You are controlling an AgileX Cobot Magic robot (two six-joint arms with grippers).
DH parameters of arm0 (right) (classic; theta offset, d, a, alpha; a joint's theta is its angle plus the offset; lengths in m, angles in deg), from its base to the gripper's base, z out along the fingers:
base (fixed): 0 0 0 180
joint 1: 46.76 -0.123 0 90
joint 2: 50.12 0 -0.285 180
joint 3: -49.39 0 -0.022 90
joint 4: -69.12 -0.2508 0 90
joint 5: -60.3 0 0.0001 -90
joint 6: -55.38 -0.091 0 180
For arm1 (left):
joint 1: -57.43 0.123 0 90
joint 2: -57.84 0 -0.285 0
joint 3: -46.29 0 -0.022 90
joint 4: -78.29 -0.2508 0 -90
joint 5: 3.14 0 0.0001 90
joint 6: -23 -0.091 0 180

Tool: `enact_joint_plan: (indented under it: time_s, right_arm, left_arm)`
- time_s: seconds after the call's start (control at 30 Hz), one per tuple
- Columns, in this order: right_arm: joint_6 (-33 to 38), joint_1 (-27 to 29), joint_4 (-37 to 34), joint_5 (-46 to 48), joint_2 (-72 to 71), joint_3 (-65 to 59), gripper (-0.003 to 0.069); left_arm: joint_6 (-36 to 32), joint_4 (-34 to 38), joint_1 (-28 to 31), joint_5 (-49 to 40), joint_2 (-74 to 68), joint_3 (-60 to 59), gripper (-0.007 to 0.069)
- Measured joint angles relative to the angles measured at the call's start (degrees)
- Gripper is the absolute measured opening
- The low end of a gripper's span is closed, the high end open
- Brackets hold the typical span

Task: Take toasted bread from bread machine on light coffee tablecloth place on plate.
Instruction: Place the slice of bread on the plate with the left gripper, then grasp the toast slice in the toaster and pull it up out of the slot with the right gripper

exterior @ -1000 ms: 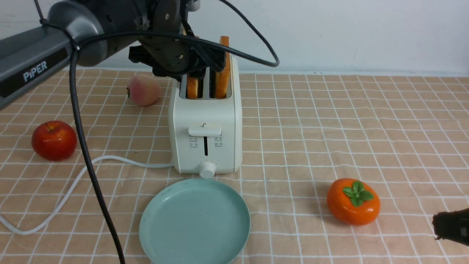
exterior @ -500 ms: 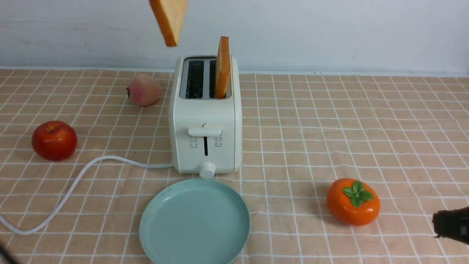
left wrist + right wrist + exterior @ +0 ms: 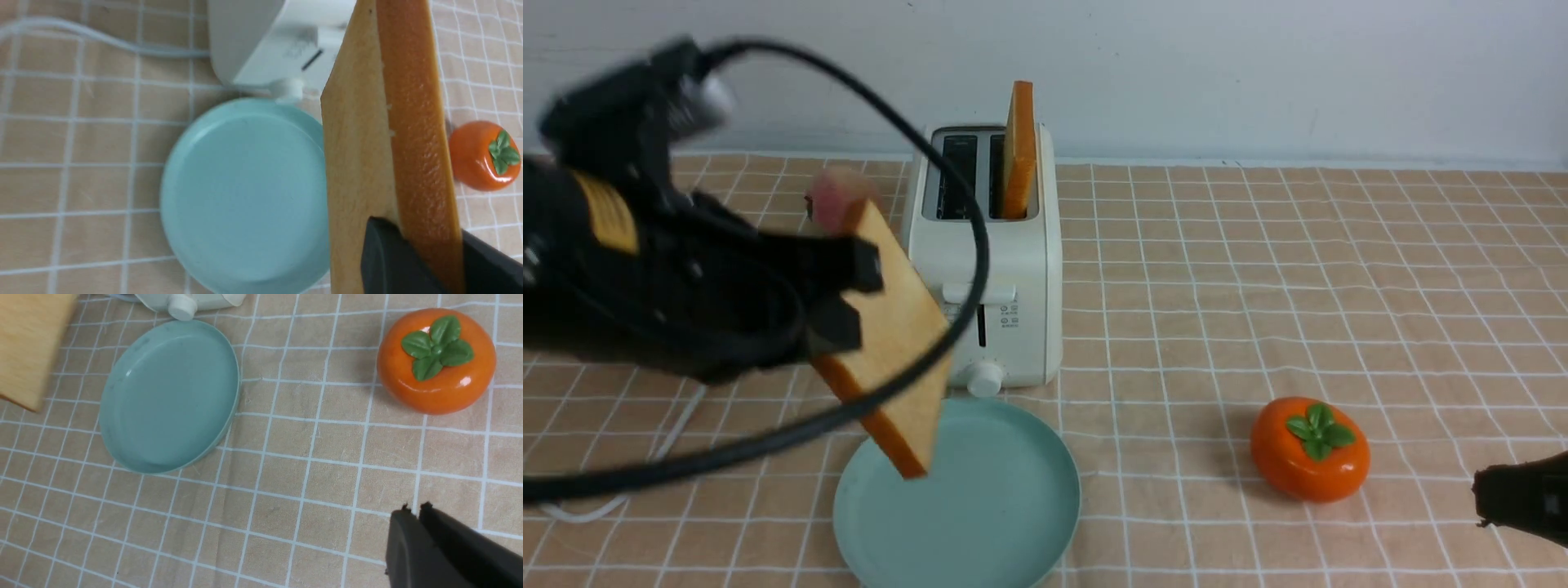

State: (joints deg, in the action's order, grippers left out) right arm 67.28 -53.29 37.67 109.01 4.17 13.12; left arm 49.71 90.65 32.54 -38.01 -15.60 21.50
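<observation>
My left gripper is shut on one toast slice, which hangs tilted above the left part of the mint-green plate. In the left wrist view the slice sits clamped between the black fingers, beside the plate. The second toast slice stands upright in the right slot of the cream toaster; the left slot is empty. My right gripper is shut and empty, well above the table at the front right; it also shows in the right wrist view over bare cloth.
An orange persimmon lies right of the plate on the checked peach cloth. A peach lies left of the toaster, partly hidden by the toast. The toaster's white cord runs left. The left arm's black cable loops in front of the toaster.
My left gripper has lifted one slice out of the toaster's left slot, raised it out of view, then swung down and forward to hold it over the plate. The right gripper barely moved.
</observation>
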Motion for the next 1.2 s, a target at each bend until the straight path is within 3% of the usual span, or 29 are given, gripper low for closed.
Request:
enact_joint_plan:
  time_s: [0.03,0.13,0.23,0.47,0.7,0.8,0.83,0.87,0.97,1.1,1.17,1.2]
  right_arm:
    - [0.0,0.0,-0.1,0.0,0.0,0.0,0.0038]
    - [0.0,0.0,-1.0,-0.1,0.0,0.0,0.0041]
    - [0.0,0.0,-1.1,-0.2,0.0,0.0,0.0041]
    - [0.0,0.0,-1.2,-0.2,0.0,0.0,0.0047]
    - [0.0,0.0,-2.2,-0.2,0.0,0.0,0.0051]
    - [0.0,0.0,-2.9,-0.2,0.0,0.0,0.0055]
    - [0.0,0.0,-2.9,-0.2,0.0,0.0,0.0055]
    - [0.0,0.0,-3.3,-0.2,0.0,0.0,0.0055]
    - [0.0,0.0,-3.1,0.5,0.4,1.4,0.0055]
    - [-0.1,0.0,-2.7,2.9,3.2,6.6,0.0055]
    - [-0.4,0.0,-2.6,3.9,5.2,9.4,0.0055]
    - [-0.7,0.0,-2.5,5.0,7.6,12.5,0.0057]
  left_arm:
    - [-0.3,0.6,0.0,0.9,-0.1,-0.8,0.0094]
    - [-6.3,10.0,0.0,14.7,-2.9,-10.8,0.0094]
    - [-9.8,16.7,0.0,19.6,-6.2,-13.3,0.0094]
    - [-18.1,28.4,0.0,22.7,-16.0,-13.5,0.0094]
    - [-23.7,29.5,0.0,22.5,-18.5,-13.5,0.013]
    - [-24.6,26.1,0.0,19.7,-18.6,-13.5,0.0283]
    - [-24.6,26.1,0.0,19.7,-18.6,-13.5,0.0283]
    - [-24.6,21.9,0.0,17.0,-18.5,-13.5,0.0372]
    - [-21.0,14.3,1.3,10.1,-17.6,-13.4,0.0456]
    - [-10.9,2.3,5.3,-0.9,-13.6,-11.4,0.0442]
    - [-8.0,-2.4,6.2,-4.0,-11.7,-10.6,0.0407]
    - [-4.9,-6.4,6.6,-7.3,-8.9,-9.9,0.034]
